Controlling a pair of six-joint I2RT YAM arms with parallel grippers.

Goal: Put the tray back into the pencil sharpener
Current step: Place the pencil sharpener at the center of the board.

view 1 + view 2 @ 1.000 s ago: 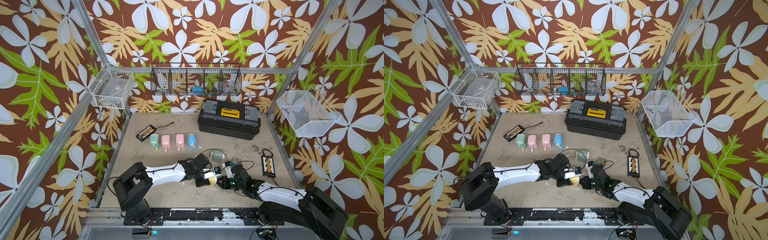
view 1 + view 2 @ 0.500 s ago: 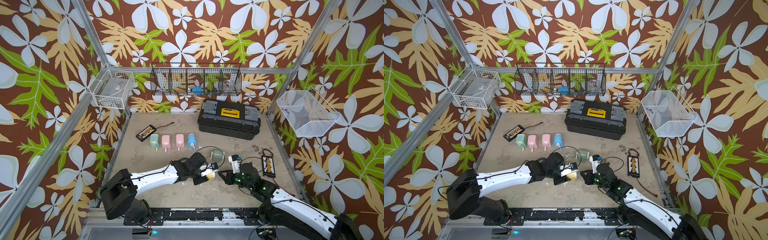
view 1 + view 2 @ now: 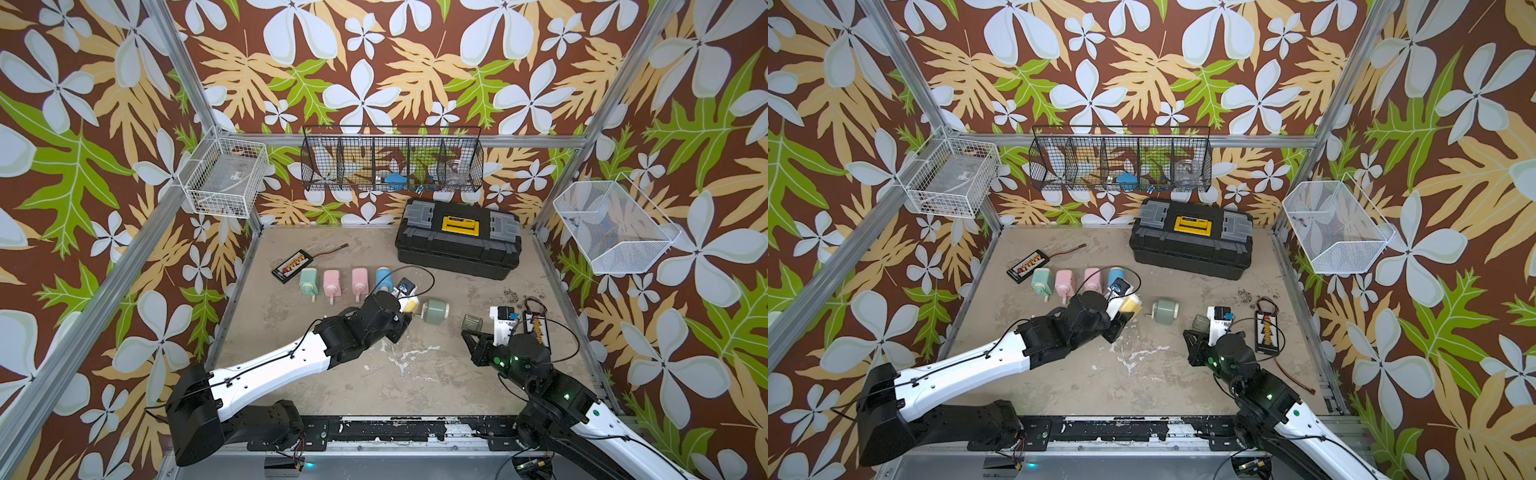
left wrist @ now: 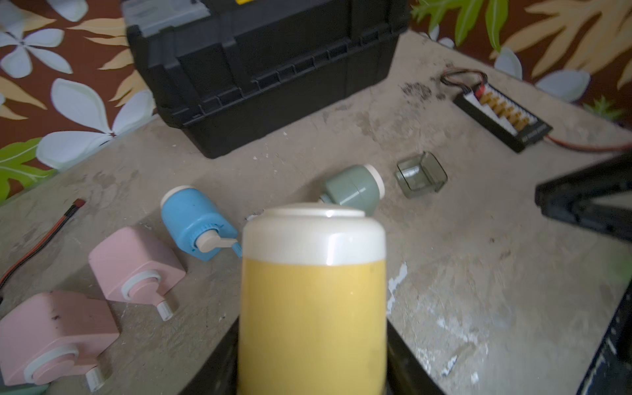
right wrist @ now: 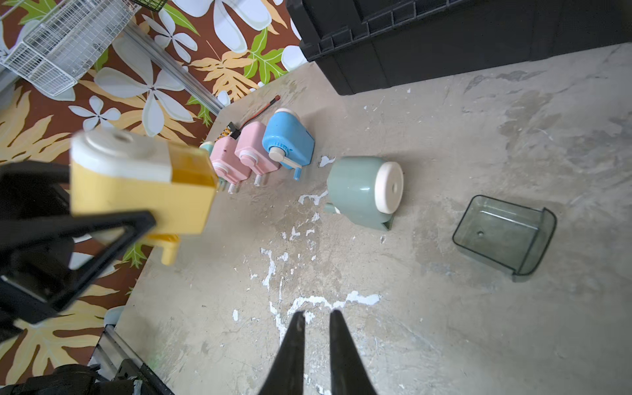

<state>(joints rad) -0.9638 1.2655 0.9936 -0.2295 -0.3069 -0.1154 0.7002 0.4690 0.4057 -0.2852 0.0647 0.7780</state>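
Only wrist view shows right tool [image 5: 317, 313] ajar, empty; left tool [image 4: 312, 355] clamps yellow sharpener [image 4: 313, 290].

The left arm [image 3: 270, 370] reaches long and low from the front edge toward the middle of the counter [image 3: 415, 386]. Its black wrist [image 3: 357, 332] bends a little. The left pincer [image 3: 405, 316] is squeezed tight on a yellow sharpener [image 3: 410, 305] and holds it up in the air. The right arm [image 3: 582, 411] rises from the front right corner and folds forward. The right pincer [image 5: 316, 319] points forward above the counter, open just a crack, holding nothing.
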